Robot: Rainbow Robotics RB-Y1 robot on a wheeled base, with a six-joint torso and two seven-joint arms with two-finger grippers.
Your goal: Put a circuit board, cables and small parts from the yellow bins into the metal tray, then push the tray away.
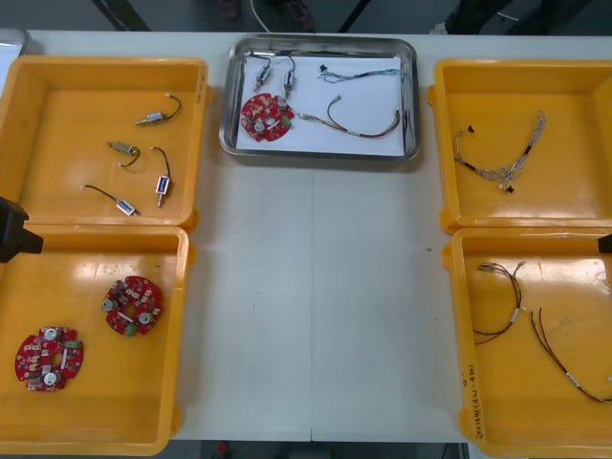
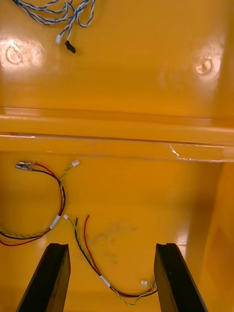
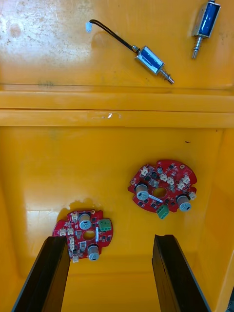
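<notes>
The metal tray [image 1: 413, 96], white inside, stands at the table's far middle. In it lie a round red circuit board [image 1: 267, 117], two small metal parts [image 1: 261, 73], a blue and white cable [image 1: 359, 73] and a red and yellow cable [image 1: 354, 124]. My left gripper [image 3: 109, 239] hangs open over the near left bin, above two circuit boards [image 3: 163, 185] [image 3: 86, 233], holding nothing. My right gripper [image 2: 112, 246] hangs open over the near right bin, above red and yellow cables [image 2: 56, 204] [image 2: 97, 265], also holding nothing.
The far left bin [image 1: 57, 115] holds several small metal parts [image 1: 158, 117]. A twisted blue and white cable [image 1: 507, 163] lies in the far right bin [image 1: 564, 105]. Bare table [image 1: 316, 306] runs between the bins. Both arms sit at the table's side edges.
</notes>
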